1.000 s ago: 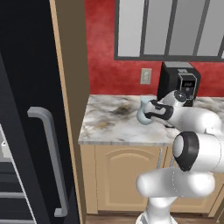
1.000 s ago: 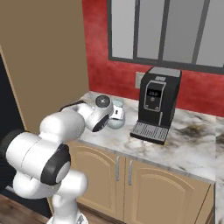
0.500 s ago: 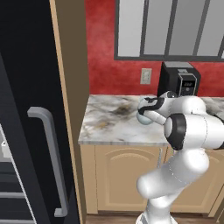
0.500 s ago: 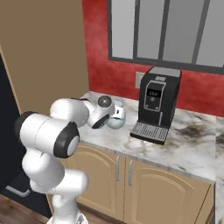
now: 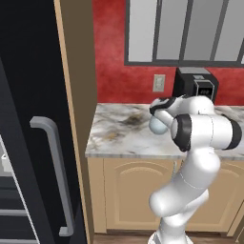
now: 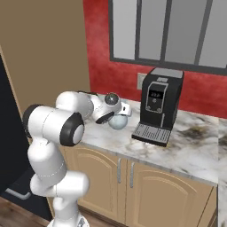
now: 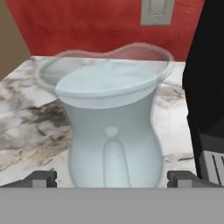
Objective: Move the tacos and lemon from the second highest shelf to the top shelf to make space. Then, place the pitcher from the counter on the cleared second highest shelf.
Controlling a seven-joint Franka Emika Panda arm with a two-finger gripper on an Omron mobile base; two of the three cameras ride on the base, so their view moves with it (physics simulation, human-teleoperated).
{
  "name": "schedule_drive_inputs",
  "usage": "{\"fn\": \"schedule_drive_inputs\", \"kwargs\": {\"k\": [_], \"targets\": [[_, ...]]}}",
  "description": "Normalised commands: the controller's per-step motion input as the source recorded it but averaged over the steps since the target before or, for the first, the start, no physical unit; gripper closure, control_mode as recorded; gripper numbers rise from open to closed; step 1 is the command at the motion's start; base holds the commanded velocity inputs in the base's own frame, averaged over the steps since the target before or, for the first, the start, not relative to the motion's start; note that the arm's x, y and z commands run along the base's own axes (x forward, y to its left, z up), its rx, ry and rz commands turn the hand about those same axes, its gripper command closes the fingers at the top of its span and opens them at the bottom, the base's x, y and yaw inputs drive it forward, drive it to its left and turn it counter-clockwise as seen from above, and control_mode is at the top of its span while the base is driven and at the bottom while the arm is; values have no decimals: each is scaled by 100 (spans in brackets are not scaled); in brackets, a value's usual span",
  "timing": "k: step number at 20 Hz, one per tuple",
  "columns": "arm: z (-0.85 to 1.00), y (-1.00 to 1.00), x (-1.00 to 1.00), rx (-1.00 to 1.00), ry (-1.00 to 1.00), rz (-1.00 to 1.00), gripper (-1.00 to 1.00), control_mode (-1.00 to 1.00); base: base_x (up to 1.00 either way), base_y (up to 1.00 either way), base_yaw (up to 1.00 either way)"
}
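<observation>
Arm has swung in toward the pale blue translucent glass pitcher (image 7: pixel 113 127) over the last second; elbow folded up and over, and I now have the end effector (image 7: pixel 111 178) lined up on it, fingertips (image 7: pixel 41 178) spread wide, 1 on each side of the bulbous body, nothing clamped yet. I read this as the pre-grasp for the last stage, pitcher to the second highest shelf. Pitcher stands upright on the white-grey marble worktop (image 5: pixel 114 136), just beside the black coffee machine (image 6: pixel 157 106), below the wall outlet (image 7: pixel 156 12). It looks smooth and glassy: bulbous belly, narrower neck, flared rim with a pour lip, see-through walls. The belly is wide for these fingers, so slip is my worry.
</observation>
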Motion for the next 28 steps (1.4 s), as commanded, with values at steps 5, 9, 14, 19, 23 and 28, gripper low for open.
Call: {"fn": "schedule_drive_inputs", "kwargs": {"k": [5,9,14,19,23,28], "targets": [[-35,-7,13,0,0,1,-100,-100,0,0,0],[-60,3,-9,-4,0,4,100,-100,0,0,0],[-62,18,-27,-7,0,4,100,-100,0,0,0],[-16,8,-2,-1,0,1,100,-100,0,0,0],[-8,14,-12,0,-3,0,100,-100,0,0,0],[11,40,-56,-1,-23,11,100,-100,0,0,0]]}}
